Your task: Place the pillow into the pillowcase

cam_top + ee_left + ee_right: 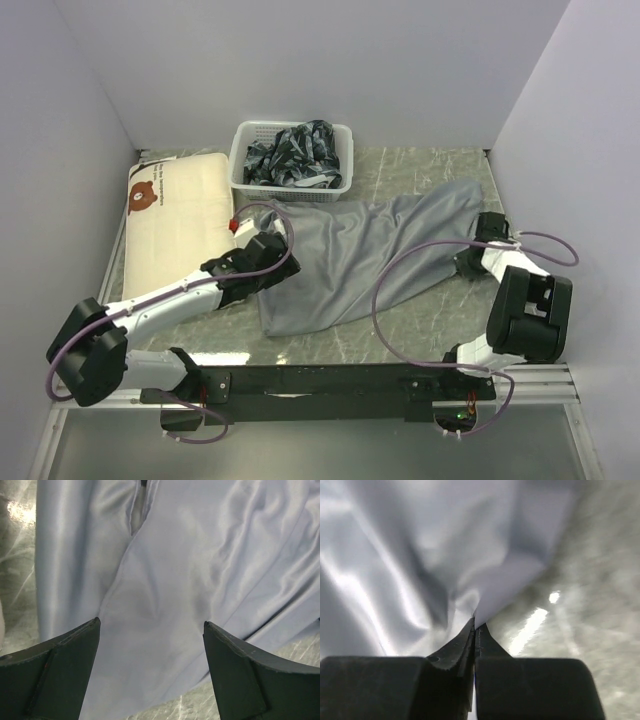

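Observation:
The grey pillowcase (370, 255) lies spread across the middle of the marble table. The cream pillow (175, 215) with a brown bear face lies flat at the left, apart from it. My left gripper (262, 250) hovers over the pillowcase's left edge. In the left wrist view its gripper (151, 630) stands open over the grey pillowcase (175, 570), nothing between the fingers. My right gripper (478, 240) is at the pillowcase's right end. In the right wrist view that gripper (476, 625) is shut on a pinched fold of the pillowcase (445, 545).
A white basket (243, 150) holding dark patterned cloth (295, 155) stands at the back, between pillow and pillowcase. White walls enclose the table on three sides. A small red part sits on top of my left gripper.

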Controlling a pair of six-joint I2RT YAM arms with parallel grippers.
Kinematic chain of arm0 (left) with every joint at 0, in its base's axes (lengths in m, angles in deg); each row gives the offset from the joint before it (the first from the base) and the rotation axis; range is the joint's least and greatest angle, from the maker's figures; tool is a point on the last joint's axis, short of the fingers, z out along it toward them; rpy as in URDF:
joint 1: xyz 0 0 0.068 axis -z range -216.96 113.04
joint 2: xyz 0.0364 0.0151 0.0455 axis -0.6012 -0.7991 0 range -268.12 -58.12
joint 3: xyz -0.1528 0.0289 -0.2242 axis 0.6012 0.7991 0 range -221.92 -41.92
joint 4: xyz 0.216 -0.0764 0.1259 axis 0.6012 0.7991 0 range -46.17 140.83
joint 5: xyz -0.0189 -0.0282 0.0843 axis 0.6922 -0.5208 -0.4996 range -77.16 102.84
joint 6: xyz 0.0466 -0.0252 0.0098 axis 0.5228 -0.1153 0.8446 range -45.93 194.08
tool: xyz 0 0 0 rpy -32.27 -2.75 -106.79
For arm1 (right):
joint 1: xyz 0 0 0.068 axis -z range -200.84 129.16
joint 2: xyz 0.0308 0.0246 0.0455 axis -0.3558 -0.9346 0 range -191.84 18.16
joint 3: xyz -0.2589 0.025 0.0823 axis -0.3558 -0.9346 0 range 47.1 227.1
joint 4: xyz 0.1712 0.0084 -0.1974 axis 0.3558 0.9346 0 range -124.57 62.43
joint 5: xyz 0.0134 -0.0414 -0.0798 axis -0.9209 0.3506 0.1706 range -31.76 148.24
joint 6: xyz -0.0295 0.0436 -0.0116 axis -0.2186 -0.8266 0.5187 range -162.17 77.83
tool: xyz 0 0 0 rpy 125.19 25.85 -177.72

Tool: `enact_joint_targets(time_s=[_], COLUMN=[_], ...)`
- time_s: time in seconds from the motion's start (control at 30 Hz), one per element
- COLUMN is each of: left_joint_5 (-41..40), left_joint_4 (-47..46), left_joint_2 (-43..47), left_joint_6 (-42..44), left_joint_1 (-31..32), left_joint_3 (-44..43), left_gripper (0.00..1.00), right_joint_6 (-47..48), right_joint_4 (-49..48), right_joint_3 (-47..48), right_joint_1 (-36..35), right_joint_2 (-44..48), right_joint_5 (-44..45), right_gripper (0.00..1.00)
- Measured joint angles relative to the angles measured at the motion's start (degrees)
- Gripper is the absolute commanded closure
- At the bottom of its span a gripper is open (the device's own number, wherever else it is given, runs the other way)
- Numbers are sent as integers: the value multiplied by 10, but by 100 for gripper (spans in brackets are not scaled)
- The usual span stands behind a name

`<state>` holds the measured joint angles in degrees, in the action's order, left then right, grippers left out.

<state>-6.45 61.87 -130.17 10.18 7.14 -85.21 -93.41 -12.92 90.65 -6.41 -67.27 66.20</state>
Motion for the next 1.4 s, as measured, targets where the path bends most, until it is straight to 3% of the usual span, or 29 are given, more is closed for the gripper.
enact_joint_targets(time_s=[0.27,0.3,0.37,0.4,0.5,0.57,0.73,0.8,1.03,1.13,1.23,1.4], left_joint_5=[26,31,39,42,38,22,-35,-71,-121,-104,-57,6], left_joint_4=[-22,-24,-23,-23,-14,6,78,107,168,175,174,173], left_joint_2=[-49,-56,-67,-71,-71,-65,-31,-6,134,159,159,160], left_joint_6=[0,0,0,0,0,0,-3,-10,-33,-24,2,50], left_joint_1=[-1,-1,-1,-1,-2,-5,-47,-83,-227,-325,-403,-447], left_joint_3=[-2,-4,-12,-17,-35,-52,-102,-117,-53,-19,-6,-17], left_gripper=[13,12,11,10,7,3,1,1,0,1,1,1], right_joint_6=[16,16,16,17,28,37,60,66,70,65,62,57], right_joint_4=[59,65,72,72,71,69,67,58,-27,-65,-101,-183], right_joint_3=[-9,-9,-6,-6,-7,-14,-36,-36,-39,-24,31,139], right_joint_1=[174,190,200,199,189,169,33,-37,-309,-436,-556,-674], right_joint_2=[119,139,165,173,189,209,285,313,359,304,193,10], right_joint_5=[-18,-19,-26,-34,-55,-59,-43,-47,-64,-60,-54,-71], right_gripper=[100,95,82,58,23,18,11,0,0,0,0,0])
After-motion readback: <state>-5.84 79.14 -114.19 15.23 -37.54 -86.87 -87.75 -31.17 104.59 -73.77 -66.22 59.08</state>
